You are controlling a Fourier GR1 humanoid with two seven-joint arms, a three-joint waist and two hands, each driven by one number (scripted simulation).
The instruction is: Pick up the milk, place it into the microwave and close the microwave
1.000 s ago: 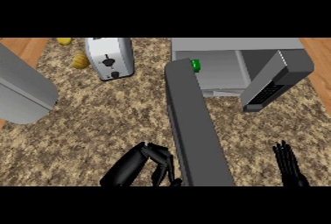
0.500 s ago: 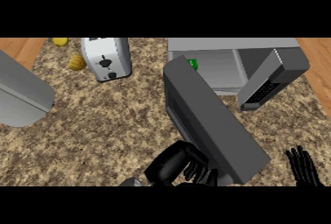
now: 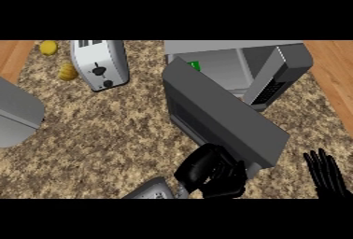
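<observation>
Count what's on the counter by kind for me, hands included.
Microwave, with its door partly swung: 1
Toaster: 1
Yellow items beside the toaster: 2
Green-topped item inside the microwave: 1
Grey object at the left edge: 1
Hands, left hand at the door, right hand resting: 2
Total: 8

Glossy black left hand (image 3: 210, 175) on grey forearm (image 3: 148, 190), slim black-fingered right hand (image 3: 325, 173) near right edge
</observation>
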